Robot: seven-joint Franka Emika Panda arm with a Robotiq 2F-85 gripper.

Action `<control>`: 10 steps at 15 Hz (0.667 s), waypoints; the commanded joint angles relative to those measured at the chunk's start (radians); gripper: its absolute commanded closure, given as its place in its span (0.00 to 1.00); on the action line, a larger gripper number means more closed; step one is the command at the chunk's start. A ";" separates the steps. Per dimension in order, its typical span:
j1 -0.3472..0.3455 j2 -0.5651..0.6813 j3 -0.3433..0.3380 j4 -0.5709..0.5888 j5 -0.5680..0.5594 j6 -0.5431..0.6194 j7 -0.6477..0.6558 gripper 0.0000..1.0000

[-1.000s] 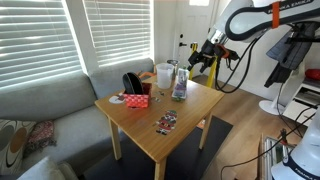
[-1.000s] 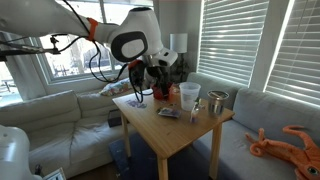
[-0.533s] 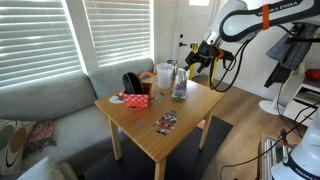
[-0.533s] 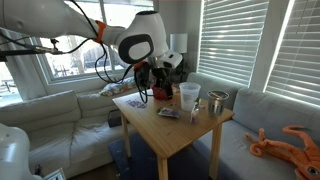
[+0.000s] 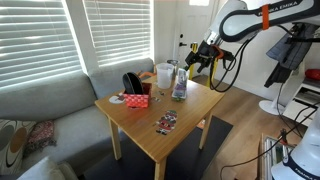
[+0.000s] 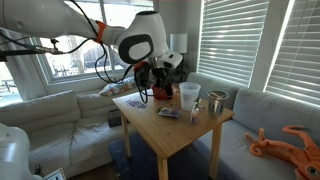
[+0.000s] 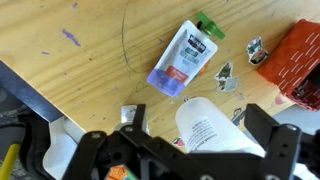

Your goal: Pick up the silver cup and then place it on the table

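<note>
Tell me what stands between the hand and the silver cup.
In an exterior view the whitish cup and the jar stand between the raised hand and the silver cup. An approach from above looks unobstructed.

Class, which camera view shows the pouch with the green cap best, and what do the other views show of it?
The wrist view: the pouch lies flat on the table, seen close from above, its green cap and label plain. In both exterior views the pouch is only a small flat patch, without detail.
</note>
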 commanded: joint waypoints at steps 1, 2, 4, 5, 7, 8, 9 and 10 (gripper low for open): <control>-0.017 0.008 -0.015 0.064 0.013 -0.014 -0.008 0.00; -0.028 -0.007 -0.025 0.080 -0.002 -0.017 -0.020 0.00; -0.053 -0.033 -0.057 0.119 -0.005 -0.019 -0.046 0.00; -0.068 -0.046 -0.074 0.143 -0.010 -0.028 -0.066 0.00; -0.114 -0.044 -0.100 0.196 -0.054 -0.045 -0.060 0.00; -0.128 -0.039 -0.115 0.215 -0.051 -0.039 -0.057 0.00; -0.107 -0.039 -0.098 0.178 -0.027 -0.017 -0.060 0.00; -0.122 -0.042 -0.112 0.193 -0.031 -0.020 -0.063 0.00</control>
